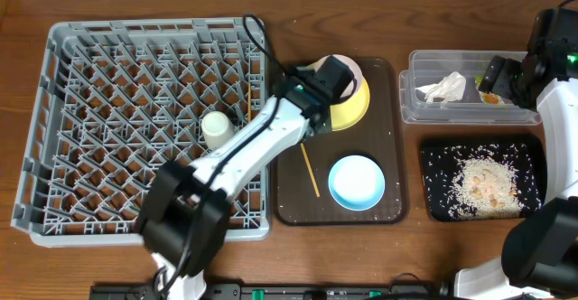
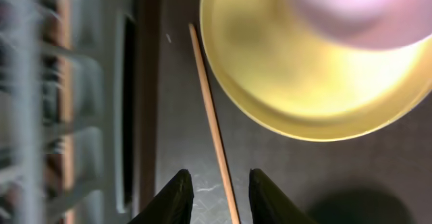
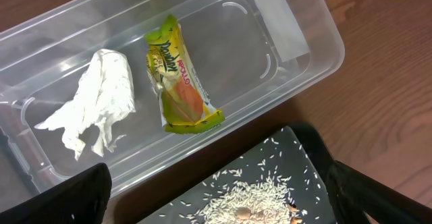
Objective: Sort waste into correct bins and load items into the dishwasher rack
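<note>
Right wrist: snack wrapper [image 3: 179, 82] reads "APOLLO", perhaps "Pandan" | right gripper [image 3: 216, 197] spread | left gripper [image 2: 219, 183] slightly spread

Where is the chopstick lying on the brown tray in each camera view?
Overhead: chopstick centre, on the tray, left of the blue bowl.
Left wrist: chopstick runs top to bottom, passing between the fingers of the left hand.
Right wrist: not in it.
Shared landmark: the yellow plate beside it.

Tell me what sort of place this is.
Probably a dish-clearing station on a wooden table: a dishwasher rack, a blue bowl on a brown tray, a napkin in a clear tub.
</note>
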Action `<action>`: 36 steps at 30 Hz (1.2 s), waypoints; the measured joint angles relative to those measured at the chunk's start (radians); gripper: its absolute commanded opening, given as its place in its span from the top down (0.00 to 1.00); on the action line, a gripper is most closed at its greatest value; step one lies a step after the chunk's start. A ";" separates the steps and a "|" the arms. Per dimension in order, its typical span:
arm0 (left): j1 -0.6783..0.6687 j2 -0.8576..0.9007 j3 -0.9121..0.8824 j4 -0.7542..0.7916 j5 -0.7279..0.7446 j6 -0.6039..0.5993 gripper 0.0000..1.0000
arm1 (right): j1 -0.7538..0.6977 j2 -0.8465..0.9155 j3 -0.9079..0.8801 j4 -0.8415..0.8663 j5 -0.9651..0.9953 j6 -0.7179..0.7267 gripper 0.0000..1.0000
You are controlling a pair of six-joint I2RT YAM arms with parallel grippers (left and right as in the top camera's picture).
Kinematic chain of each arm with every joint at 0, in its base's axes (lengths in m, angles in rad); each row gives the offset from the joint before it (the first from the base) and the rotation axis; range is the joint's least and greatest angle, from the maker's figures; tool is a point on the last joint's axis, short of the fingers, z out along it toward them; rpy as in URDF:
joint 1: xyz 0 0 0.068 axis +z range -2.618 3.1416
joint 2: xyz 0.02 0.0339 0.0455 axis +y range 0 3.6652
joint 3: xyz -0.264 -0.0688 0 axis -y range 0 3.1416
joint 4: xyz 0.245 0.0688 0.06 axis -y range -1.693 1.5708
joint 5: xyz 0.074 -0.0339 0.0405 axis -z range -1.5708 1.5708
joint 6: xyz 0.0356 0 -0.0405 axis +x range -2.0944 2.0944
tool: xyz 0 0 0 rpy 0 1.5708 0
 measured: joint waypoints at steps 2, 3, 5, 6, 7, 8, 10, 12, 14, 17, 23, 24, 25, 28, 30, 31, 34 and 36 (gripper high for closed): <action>0.000 0.038 -0.003 -0.002 0.018 -0.005 0.68 | 0.000 0.000 0.000 0.000 0.000 0.000 0.01; 0.000 0.052 -0.006 -0.003 0.024 -0.008 0.67 | 0.000 0.000 0.000 0.000 0.000 0.000 0.01; 0.000 0.075 -0.012 -0.007 0.032 -0.012 0.67 | 0.000 0.000 0.000 0.000 0.000 0.000 0.01; 0.000 0.084 -0.013 -0.010 0.034 -0.013 0.67 | 0.000 0.000 0.000 0.000 0.000 0.000 0.01; 0.000 0.091 -0.014 -0.010 0.038 -0.013 0.67 | 0.000 0.000 0.000 0.000 0.000 0.000 0.01; 0.000 0.095 -0.014 -0.010 0.041 -0.013 0.67 | 0.000 0.000 0.000 0.000 0.000 0.000 0.01; 0.000 0.098 -0.014 -0.010 0.045 -0.013 0.67 | 0.000 0.000 0.000 0.000 0.000 0.000 0.01; 0.000 0.098 -0.014 -0.009 0.048 -0.013 0.67 | 0.000 0.000 0.000 0.000 0.000 0.000 0.01; 0.000 0.099 -0.015 -0.002 0.054 -0.013 0.67 | 0.000 0.000 0.000 0.000 0.000 0.000 0.01; 0.000 0.105 -0.025 0.020 0.080 -0.013 0.67 | 0.000 0.000 0.000 0.000 0.000 0.000 0.01; 0.002 0.132 -0.071 0.047 0.108 -0.013 0.67 | 0.000 0.000 0.000 0.000 0.000 0.000 0.01; 0.002 0.134 -0.079 0.050 0.109 -0.013 0.67 | 0.000 0.000 0.000 0.000 0.000 0.000 0.01; 0.003 0.135 -0.090 0.053 0.110 -0.013 0.67 | 0.000 0.000 0.000 0.000 0.000 0.000 0.01; 0.006 0.135 -0.100 0.066 0.116 -0.013 0.70 | 0.000 0.000 0.000 0.000 0.000 0.000 0.01; 0.007 0.134 -0.105 0.079 0.119 -0.021 0.87 | 0.000 0.000 0.000 0.000 0.000 0.000 0.01; 0.007 0.133 -0.108 0.084 0.123 -0.022 0.93 | 0.000 0.000 0.000 0.000 0.000 0.000 0.01; 0.007 0.129 -0.109 0.084 0.126 -0.008 0.94 | 0.000 0.000 0.000 0.000 0.000 0.000 0.01; 0.008 0.127 -0.110 0.084 0.127 0.005 0.94 | 0.000 0.000 0.000 0.000 0.000 0.000 0.01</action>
